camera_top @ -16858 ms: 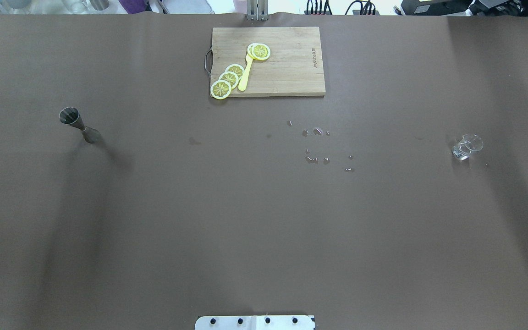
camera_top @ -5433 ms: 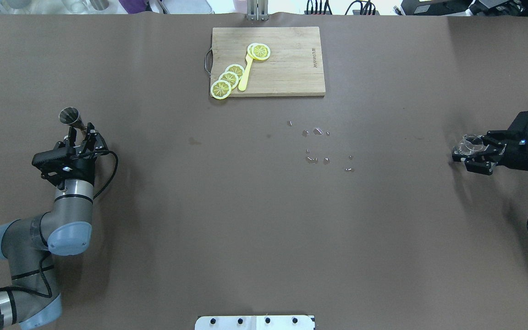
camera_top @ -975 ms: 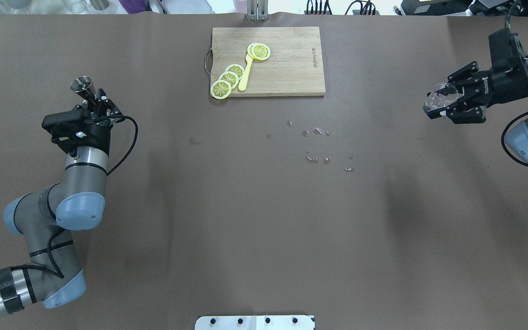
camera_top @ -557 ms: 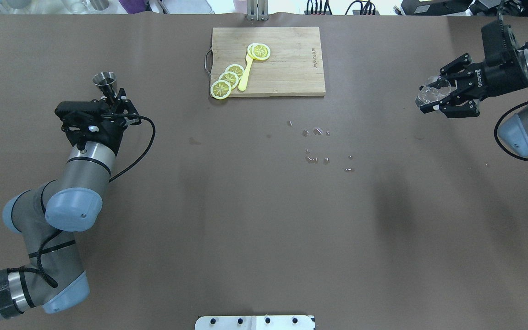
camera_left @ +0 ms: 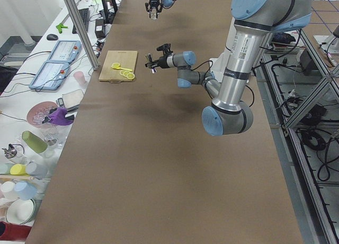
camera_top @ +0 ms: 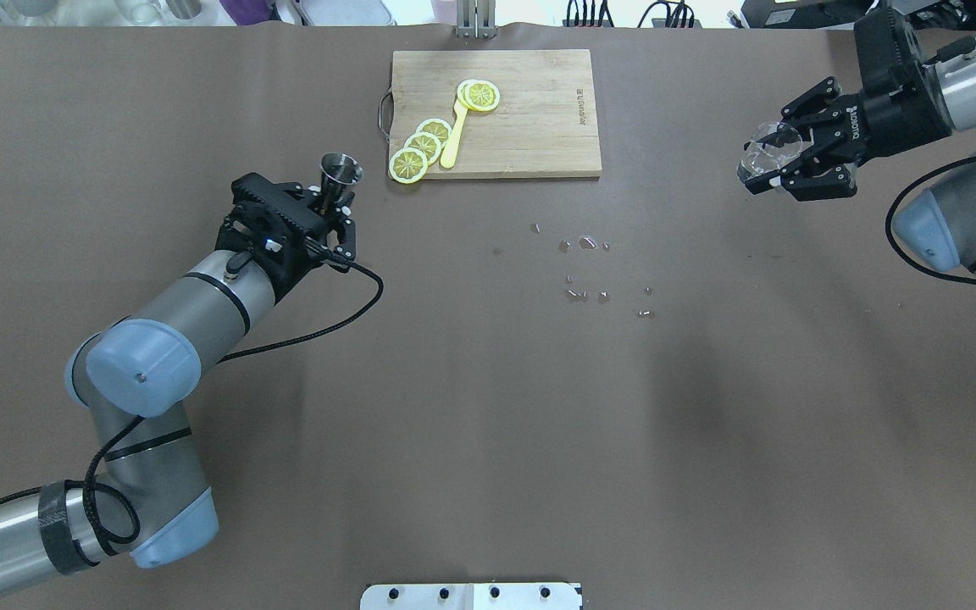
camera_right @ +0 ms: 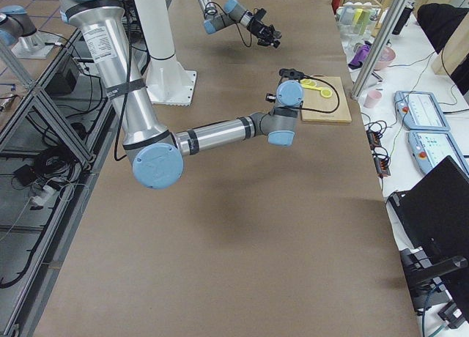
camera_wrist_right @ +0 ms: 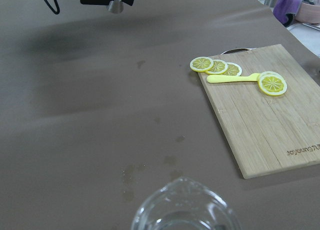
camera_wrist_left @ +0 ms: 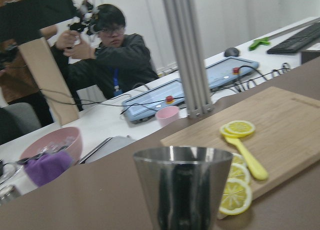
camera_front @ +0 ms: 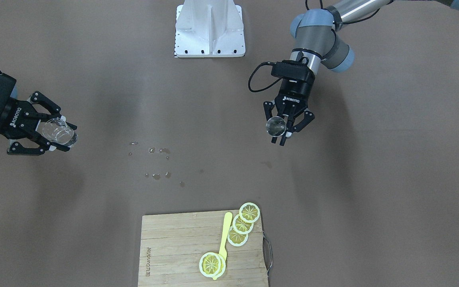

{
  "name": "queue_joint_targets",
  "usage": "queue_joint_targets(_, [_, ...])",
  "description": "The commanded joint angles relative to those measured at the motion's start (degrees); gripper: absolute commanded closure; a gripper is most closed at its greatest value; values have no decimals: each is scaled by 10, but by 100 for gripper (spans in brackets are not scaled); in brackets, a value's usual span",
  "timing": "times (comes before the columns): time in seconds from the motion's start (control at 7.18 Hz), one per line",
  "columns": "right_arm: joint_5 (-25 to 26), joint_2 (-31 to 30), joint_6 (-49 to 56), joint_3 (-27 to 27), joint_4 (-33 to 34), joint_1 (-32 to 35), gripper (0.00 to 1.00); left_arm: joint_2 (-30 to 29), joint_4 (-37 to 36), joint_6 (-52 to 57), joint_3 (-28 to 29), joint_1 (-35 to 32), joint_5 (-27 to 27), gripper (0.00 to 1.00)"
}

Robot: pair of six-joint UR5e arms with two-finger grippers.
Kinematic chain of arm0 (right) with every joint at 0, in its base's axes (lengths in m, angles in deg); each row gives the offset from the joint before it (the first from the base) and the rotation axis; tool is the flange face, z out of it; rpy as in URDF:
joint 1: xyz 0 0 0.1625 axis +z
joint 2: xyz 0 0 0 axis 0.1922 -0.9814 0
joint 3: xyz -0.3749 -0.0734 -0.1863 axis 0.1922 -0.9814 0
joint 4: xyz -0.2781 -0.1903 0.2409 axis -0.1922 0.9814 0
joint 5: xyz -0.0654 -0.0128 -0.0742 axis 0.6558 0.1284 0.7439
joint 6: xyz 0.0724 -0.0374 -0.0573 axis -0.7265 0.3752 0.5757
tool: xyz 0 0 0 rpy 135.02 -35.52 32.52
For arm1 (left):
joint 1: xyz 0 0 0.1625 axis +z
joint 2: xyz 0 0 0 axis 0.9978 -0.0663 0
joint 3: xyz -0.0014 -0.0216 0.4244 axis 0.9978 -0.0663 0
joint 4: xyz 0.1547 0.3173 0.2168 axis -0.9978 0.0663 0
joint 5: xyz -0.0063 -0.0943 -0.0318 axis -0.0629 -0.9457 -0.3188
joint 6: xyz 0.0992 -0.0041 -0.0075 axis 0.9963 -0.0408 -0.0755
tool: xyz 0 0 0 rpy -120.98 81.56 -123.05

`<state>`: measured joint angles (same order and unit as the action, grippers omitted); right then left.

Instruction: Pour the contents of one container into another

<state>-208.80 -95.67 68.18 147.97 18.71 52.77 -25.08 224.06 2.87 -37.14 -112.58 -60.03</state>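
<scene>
On each black gripper body, white letters read ROBOTIQ. The left gripper (camera_front: 280, 137) is clamped on the narrow waist of a shiny steel measuring cup (camera_front: 275, 126), hourglass-shaped and tilted. It is held above the brown table (camera_top: 488, 407), near the wooden cutting board (camera_top: 539, 119), with the arm stretched forward. The right gripper (camera_front: 67, 137) grasps a clear glass (camera_front: 57, 132), raised over the table's right side, its arm reaching in sideways. The board bears a printed mark too small to read, 5 overlapping lemon slices (camera_top: 422, 146) and a yellow stick (camera_top: 454, 142). Small wet drops (camera_top: 587, 244) glisten mid-table.
</scene>
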Motion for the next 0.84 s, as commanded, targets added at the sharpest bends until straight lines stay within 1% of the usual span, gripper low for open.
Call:
queue_joint_targets(0.0, [3, 15, 1, 7, 24, -10, 100, -29, 21, 74, 6, -2, -138, 100])
queue_joint_targets(0.14, [7, 27, 10, 7, 44, -14, 100, -48, 42, 125, 31, -3, -187, 100])
queue_joint_targets(0.28, [9, 27, 21, 7, 48, -17, 100, -80, 87, 131, 83, -8, -220, 100])
queue_joint_targets(0.42, [8, 22, 23, 8, 47, -18, 100, -111, 142, 131, 143, -8, -235, 100])
queue_joint_targets(0.56, [10, 22, 24, 8, 48, -23, 100, -131, 181, 131, 183, -8, -248, 100])
queue_joint_targets(0.7, [11, 23, 23, 8, 49, -27, 100, -144, 210, 131, 205, -8, -270, 100])
